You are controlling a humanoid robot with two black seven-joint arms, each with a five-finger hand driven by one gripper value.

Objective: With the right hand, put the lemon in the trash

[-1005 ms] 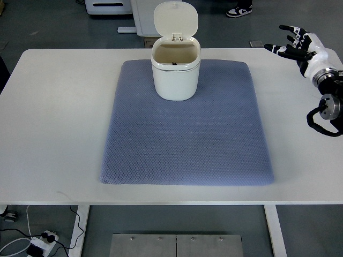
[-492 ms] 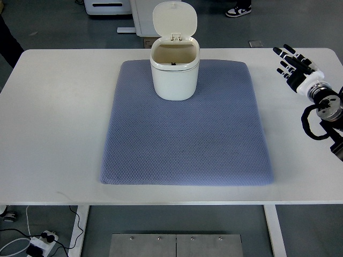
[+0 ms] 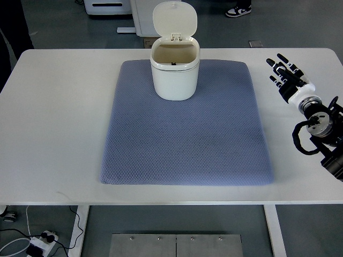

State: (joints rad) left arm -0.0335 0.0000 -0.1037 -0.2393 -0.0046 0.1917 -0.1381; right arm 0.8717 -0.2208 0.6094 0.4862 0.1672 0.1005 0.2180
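Note:
A white trash bin stands at the back of the blue-grey mat, its flip lid up and its mouth showing. No lemon shows anywhere in the view, and the inside of the bin is too dark and small to read. My right hand lies flat over the white table to the right of the mat, fingers stretched out and spread, holding nothing. Its arm comes in from the right edge. The left arm is out of the picture.
The white table runs around the mat on all sides. A dark-clothed person shows at the far top-left corner, and a shoe stands on the floor beyond the table. Cables and a power strip lie under the front left.
My right hand has come down and toward me from the table's back right corner, turning from curled, side-on fingers to flat and spread. The person at the top left has come further into view.

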